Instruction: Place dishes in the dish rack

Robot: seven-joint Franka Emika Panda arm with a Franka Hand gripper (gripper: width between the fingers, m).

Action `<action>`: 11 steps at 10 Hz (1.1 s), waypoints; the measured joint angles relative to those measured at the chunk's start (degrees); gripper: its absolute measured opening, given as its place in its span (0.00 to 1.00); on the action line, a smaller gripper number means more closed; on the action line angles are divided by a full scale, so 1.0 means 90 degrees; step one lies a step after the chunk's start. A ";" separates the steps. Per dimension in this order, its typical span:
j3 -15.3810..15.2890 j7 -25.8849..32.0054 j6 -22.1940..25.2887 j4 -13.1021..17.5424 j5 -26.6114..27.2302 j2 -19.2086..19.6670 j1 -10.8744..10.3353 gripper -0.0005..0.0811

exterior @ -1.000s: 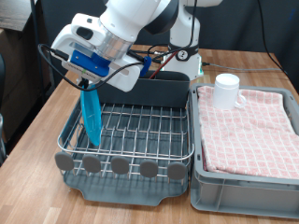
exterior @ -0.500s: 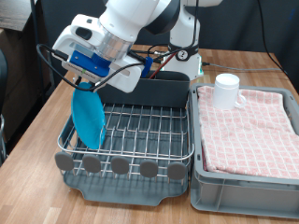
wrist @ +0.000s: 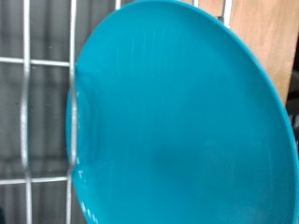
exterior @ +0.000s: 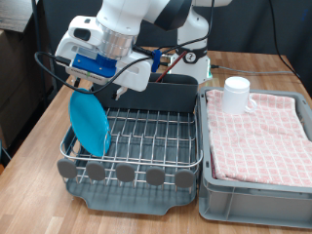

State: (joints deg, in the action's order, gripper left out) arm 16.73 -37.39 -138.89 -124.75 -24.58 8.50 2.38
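A turquoise-blue plate [exterior: 91, 125] stands on edge in the dish rack [exterior: 146, 135], at the exterior view's left, leaning against the rack's side wires. My gripper [exterior: 96, 90] hangs just above the plate's upper rim, open, with nothing between its fingers. In the wrist view the plate [wrist: 177, 121] fills nearly the whole picture, with the rack's wires [wrist: 26, 112] behind it; the fingers do not show there. A white handled mug [exterior: 237, 95] sits upside down on the pink checked cloth at the exterior view's right.
The rack's grey caddy [exterior: 161, 97] stands at the rack's back, and round grey tabs [exterior: 125, 174] line its front. A grey bin [exterior: 255, 190] lined with pink checked cloth [exterior: 263, 136] sits beside the rack. Both rest on a wooden table [exterior: 39, 136].
The plate has turned from edge-on to leaning against the rack's left side, showing its face. My gripper has let it go and moved slightly sideways.
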 joint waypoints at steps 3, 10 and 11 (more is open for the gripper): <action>-0.0001 0.0507 0.0436 0.0213 0.0582 -0.0123 0.0000 0.99; -0.0069 0.1021 0.1447 0.0667 0.1010 -0.0635 -0.0005 0.99; -0.0098 0.1109 0.1699 0.0736 0.1010 -0.0611 -0.0006 0.99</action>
State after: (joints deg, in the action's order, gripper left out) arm 15.85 -27.41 -123.61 -118.12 -15.49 3.00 2.33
